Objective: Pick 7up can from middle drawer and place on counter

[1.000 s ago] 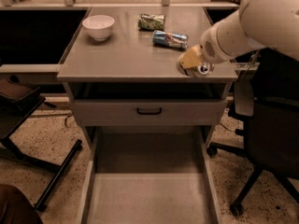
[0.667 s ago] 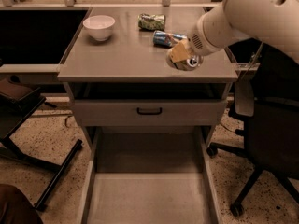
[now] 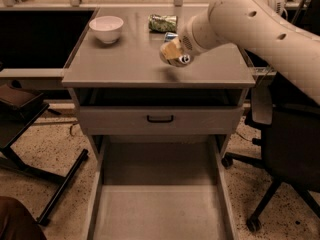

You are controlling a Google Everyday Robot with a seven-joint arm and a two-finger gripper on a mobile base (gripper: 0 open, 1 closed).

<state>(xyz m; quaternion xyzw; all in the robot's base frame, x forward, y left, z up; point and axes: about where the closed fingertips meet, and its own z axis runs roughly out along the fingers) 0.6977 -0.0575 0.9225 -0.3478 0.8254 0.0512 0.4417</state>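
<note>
My gripper (image 3: 173, 52) hangs just above the counter (image 3: 125, 64), right of its middle, at the end of the white arm reaching in from the upper right. It is shut on the 7up can (image 3: 183, 59), which lies tilted in the fingers; only its silver round end shows. The middle drawer (image 3: 160, 211) is pulled out at the bottom of the view, and its flat grey floor holds nothing.
A white bowl (image 3: 106, 28) stands at the counter's back left. A dark green packet (image 3: 162, 22) lies at the back, with a blue-and-silver can (image 3: 170, 35) partly hidden behind the gripper. Below the counter is a drawer front with a black handle (image 3: 160, 118). A black chair (image 3: 290, 149) stands to the right.
The arm has carried the can leftward over the counter, from near the right front edge toward the middle. The drawer and other objects have not moved.
</note>
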